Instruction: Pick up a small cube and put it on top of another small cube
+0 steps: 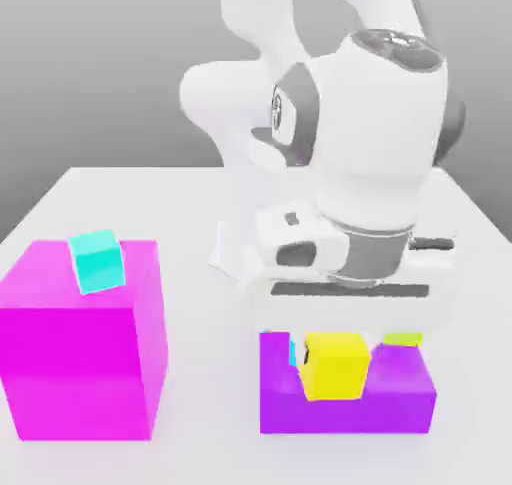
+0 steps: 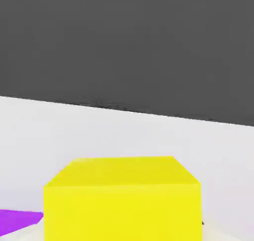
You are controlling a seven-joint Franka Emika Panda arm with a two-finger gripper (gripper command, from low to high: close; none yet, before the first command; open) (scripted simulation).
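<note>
The small cube (image 1: 335, 366) is bright yellow and is held slightly tilted above the purple block (image 1: 400, 403), directly under the white hand. My gripper (image 1: 335, 355) is shut on the small cube, its jaws against the cube's two sides. The hand view has the small cube (image 2: 121, 200) very close, with a strip of the purple block (image 2: 15, 220) beside it. Another small cube (image 1: 293, 353), sky-blue, peeks out as a thin sliver just to the exterior view's left of the yellow one, mostly hidden behind it.
A large magenta block (image 1: 80, 353) stands at the exterior view's left with a turquoise cube (image 1: 98, 260) on top. A lime cube (image 1: 403, 340) rests on the purple block's far right corner. The white table (image 1: 210, 453) lies open between the two big blocks.
</note>
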